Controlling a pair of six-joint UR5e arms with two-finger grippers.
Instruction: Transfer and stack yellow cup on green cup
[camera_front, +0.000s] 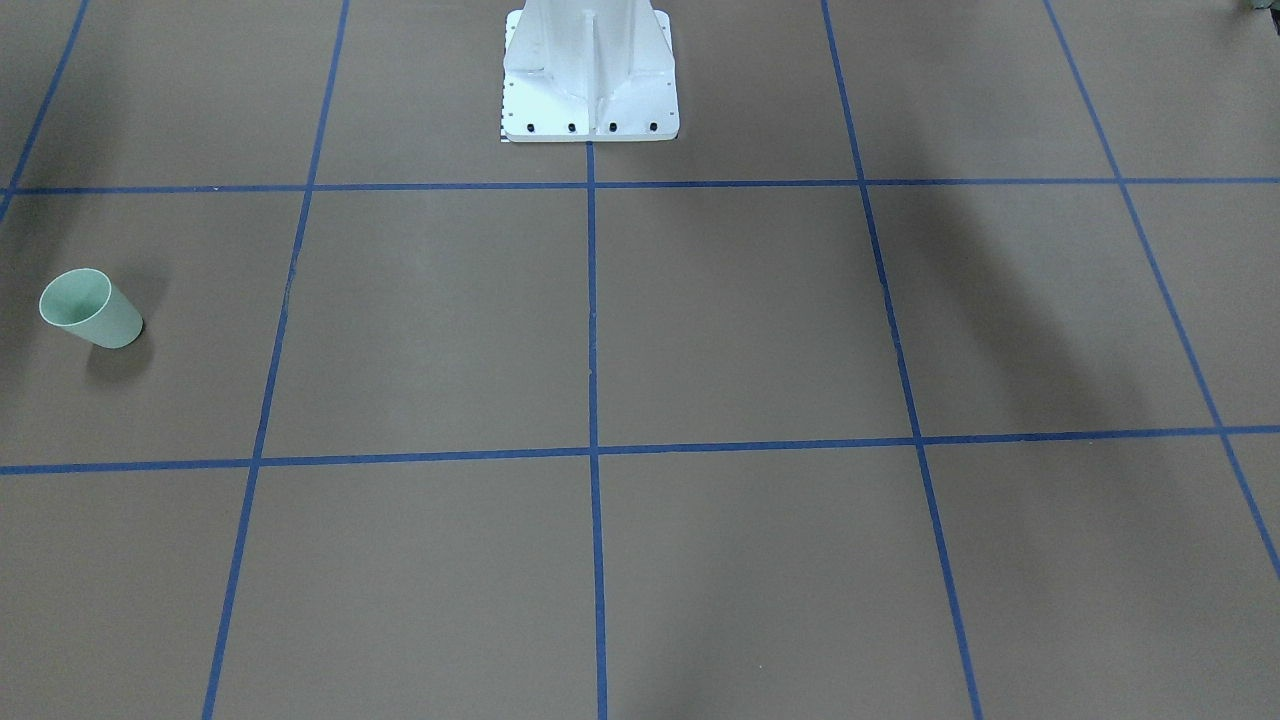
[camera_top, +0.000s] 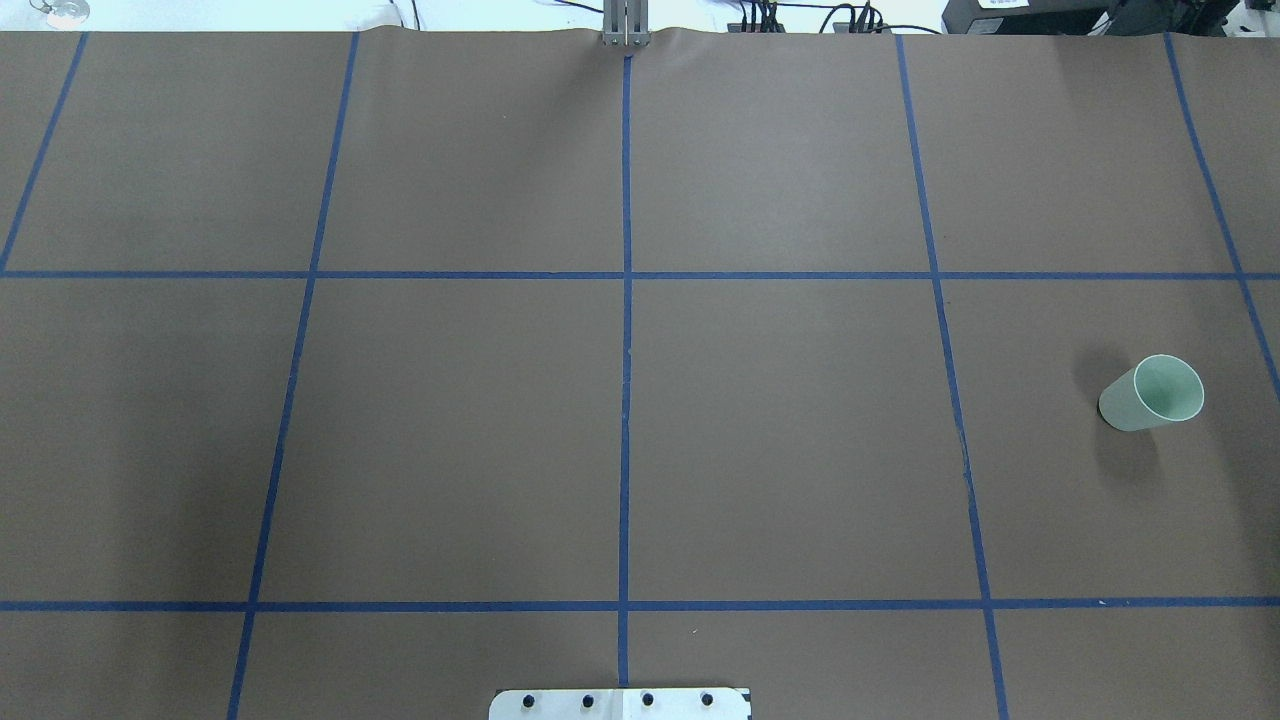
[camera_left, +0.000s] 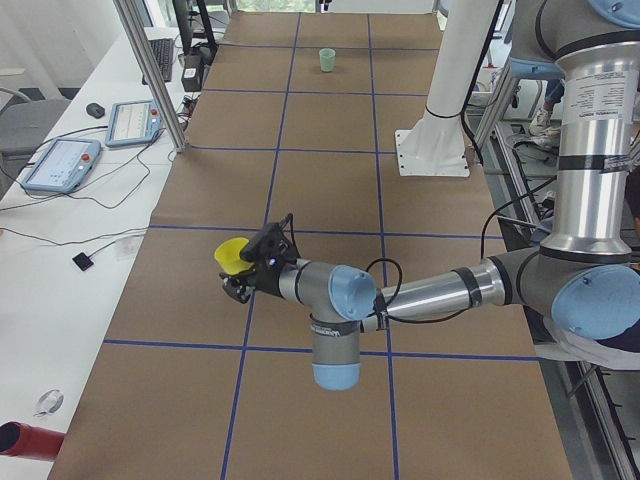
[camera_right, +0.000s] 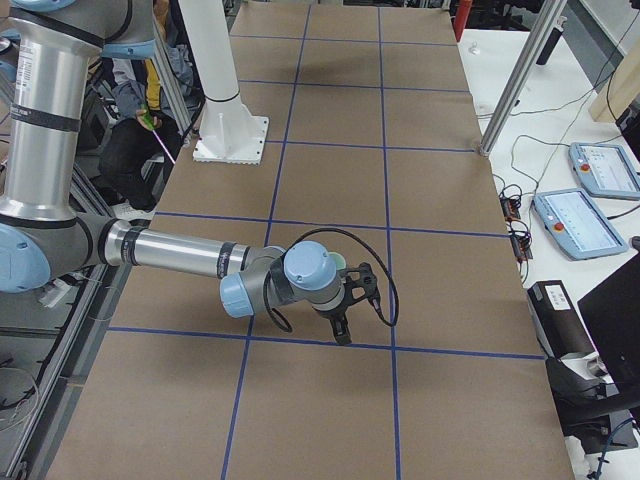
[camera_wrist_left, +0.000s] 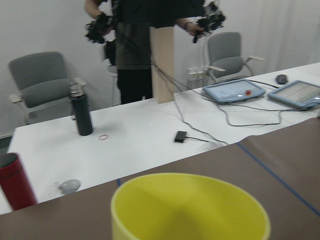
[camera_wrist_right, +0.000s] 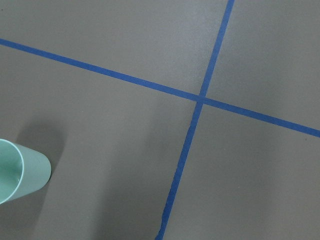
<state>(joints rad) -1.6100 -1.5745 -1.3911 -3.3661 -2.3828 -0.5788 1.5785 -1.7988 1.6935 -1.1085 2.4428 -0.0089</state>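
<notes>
– Though you see the yellow cup (camera_left: 232, 255) right at the left gripper (camera_left: 252, 268), can you judge its fingers?
– You cannot tell how they stand, nor the right gripper's (camera_right: 352, 300). Your green cup (camera_top: 1150, 393) stands upright on the table (camera_top: 450, 450), at the robot's right end, near that right gripper.

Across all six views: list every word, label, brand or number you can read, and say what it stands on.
None can be read.
Pendants: whatever is on the screens is too blurred to read.
Yellow cup and green cup: plain, no print showing.
</notes>
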